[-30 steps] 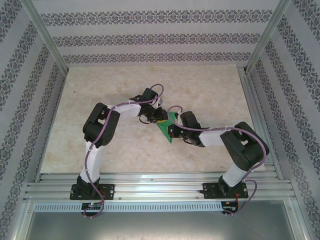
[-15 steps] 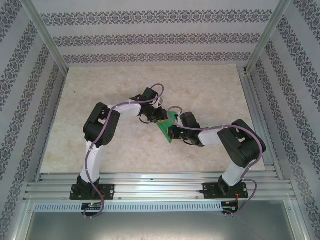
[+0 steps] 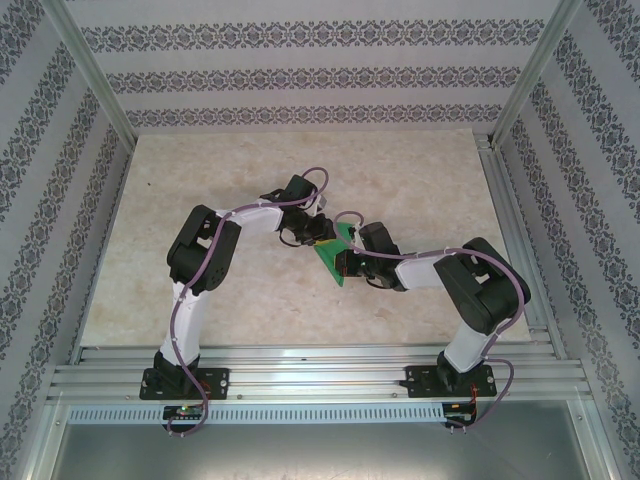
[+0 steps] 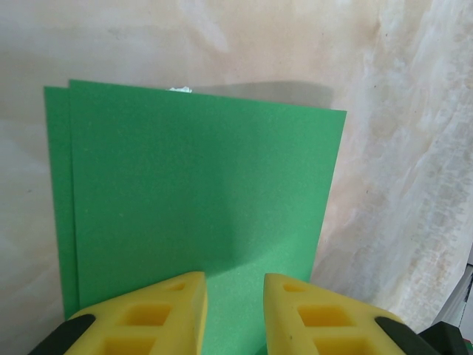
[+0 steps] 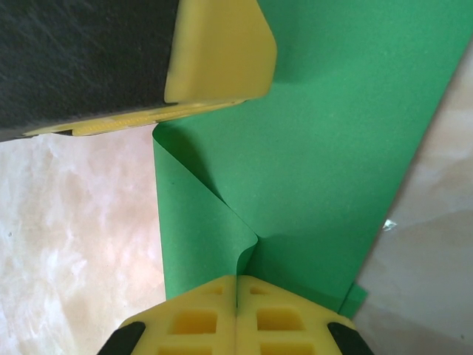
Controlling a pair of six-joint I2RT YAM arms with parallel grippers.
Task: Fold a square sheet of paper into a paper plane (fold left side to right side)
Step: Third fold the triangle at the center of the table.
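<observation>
Square sheet of paper, bright green, lies folded over on the marble-look table, about mid-table. From overhead only a slanted green wedge shows; the rest is covered by the arms meeting over it. Left wrist view: two layers stacked, with the top layer sitting a bit in from the bottom one, so a thin strip of the lower layer peeks out along the left edge. The surface is flat, with a shadow on the table past the far edge. Left gripper sits over the near edge of the paper, its yellow fingers a narrow gap apart and green showing through the gap. Can't tell if it presses the sheet or just hovers on it; nothing looks clamped between the fingers. Right gripper has its yellow fingers pressed together with no gap, and a raised ridge of paper runs straight into the seam, so it looks pinched on the sheet at the rounded, not-yet-flattened fold. That fold bulges up as a soft loop from the right fingertips toward one of the left gripper's yellow pads, which sits on the paper at the loop's other end. Tiny white speck on the table just off the sheet's edge. Patterned walls surround the table.
</observation>
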